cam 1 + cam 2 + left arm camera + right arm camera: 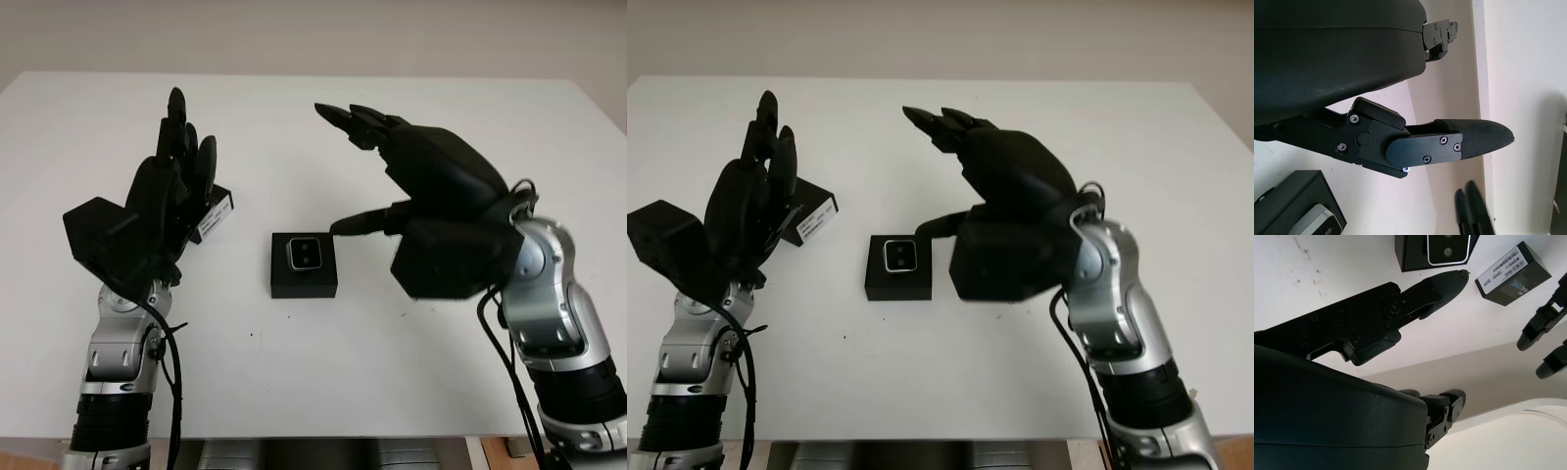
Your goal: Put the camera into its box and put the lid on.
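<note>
In the middle of the white table (323,372) sits a small black box (304,282), with a silver-rimmed camera (306,254) lying in it lens up. Its lid (217,213), black with a white label, lies to the left of the box, partly hidden behind my left hand (181,157). That hand is open and raised above the table, holding nothing. To the right of the box hovers my right hand (367,176), also open, its thumb tip (343,226) just beside the box's right rear corner. The right wrist view shows the camera (1448,248) and the lid (1512,274).
The table's far edge (313,74) meets a pale wall. Bare tabletop lies in front of the box and to both sides.
</note>
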You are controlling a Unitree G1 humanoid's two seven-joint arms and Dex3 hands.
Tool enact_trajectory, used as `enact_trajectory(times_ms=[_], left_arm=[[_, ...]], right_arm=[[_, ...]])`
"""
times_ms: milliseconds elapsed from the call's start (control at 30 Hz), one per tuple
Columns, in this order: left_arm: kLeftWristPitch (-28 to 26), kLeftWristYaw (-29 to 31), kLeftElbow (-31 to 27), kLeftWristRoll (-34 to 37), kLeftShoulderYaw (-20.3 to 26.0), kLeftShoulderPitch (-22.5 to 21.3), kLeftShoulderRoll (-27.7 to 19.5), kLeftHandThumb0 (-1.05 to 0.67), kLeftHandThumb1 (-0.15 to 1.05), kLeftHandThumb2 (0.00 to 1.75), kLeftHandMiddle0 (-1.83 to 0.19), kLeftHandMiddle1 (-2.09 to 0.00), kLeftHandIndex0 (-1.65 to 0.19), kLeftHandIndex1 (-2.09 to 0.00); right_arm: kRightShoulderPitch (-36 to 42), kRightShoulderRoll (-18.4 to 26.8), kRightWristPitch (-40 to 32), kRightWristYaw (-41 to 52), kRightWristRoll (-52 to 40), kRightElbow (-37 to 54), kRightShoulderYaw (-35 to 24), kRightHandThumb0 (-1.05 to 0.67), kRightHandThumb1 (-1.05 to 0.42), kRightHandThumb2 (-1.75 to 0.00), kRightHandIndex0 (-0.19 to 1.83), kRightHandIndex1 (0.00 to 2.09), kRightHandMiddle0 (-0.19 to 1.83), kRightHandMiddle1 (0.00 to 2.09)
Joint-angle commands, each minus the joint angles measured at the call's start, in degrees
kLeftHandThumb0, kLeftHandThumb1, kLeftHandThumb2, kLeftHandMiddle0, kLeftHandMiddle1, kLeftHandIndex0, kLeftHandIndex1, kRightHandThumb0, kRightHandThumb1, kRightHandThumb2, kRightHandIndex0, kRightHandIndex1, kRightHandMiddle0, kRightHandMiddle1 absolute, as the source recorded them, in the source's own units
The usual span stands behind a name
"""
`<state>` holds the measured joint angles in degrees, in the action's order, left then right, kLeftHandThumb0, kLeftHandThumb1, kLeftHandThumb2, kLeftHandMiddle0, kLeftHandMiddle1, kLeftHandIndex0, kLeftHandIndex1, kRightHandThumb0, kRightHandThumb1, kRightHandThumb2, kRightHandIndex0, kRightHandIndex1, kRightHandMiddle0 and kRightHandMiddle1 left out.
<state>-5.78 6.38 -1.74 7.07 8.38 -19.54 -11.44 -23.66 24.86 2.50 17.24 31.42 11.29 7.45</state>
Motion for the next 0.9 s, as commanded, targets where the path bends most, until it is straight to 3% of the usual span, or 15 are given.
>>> enact_trajectory(times_ms=[0,100,133,267,500,700,867], left_arm=[[-0.38,0.06,-1.46,0.23,0.36,0.3,-0.29,-0.82,1.05,0.53,0.19,0.0,0.19,0.0],[-0.36,-0.05,-1.6,0.15,0.36,0.31,-0.21,-0.82,1.05,0.53,0.19,0.0,0.19,0.0],[-0.42,-0.08,-1.64,0.38,0.44,0.27,-0.04,-0.82,1.05,0.53,0.19,0.0,0.19,0.0],[-0.46,-0.29,-1.77,0.53,0.42,0.24,0.2,-0.82,1.05,0.51,0.19,0.0,0.19,0.0],[-0.8,-0.44,-1.77,0.03,0.25,0.19,-0.06,-0.82,1.05,0.52,0.19,0.0,0.19,0.0],[-0.55,-0.16,-1.48,-0.1,0.29,0.1,-0.28,-0.82,1.05,0.53,0.19,0.0,0.19,0.0],[-0.85,-0.52,-1.63,-0.36,0.26,-0.05,-0.2,-0.82,1.05,0.53,0.19,0.0,0.19,0.0]], right_arm=[[1.63,0.55,2.64,-2.47,-0.33,-1.29,-0.41,-0.69,-0.86,-0.05,0.29,0.32,0.28,0.47],[2.89,1.08,6.02,-5.68,0.59,-3.54,-0.07,-0.71,-0.88,-0.05,0.22,0.52,0.19,0.71],[3.37,1.59,7.06,-7.05,2.16,-3.98,0.36,-0.72,-0.89,-0.06,0.16,0.68,0.18,0.79],[4.05,3.61,12.04,-14.92,10.75,-6.11,2.54,-0.79,-0.92,-0.06,0.1,0.91,0.2,0.97],[3.55,3.38,14.22,-24.28,19.84,-9.09,5.84,-0.87,-0.95,-0.06,0.13,1.0,0.18,1.15],[2.36,2.72,14.63,-25.22,20.49,-10.56,7.57,-0.87,-0.96,-0.06,0.12,1.01,0.19,1.17],[2.11,-0.11,10.63,-22.23,19.74,-8.82,8.02,-0.9,-0.96,-0.06,0.13,0.99,0.2,1.15]])
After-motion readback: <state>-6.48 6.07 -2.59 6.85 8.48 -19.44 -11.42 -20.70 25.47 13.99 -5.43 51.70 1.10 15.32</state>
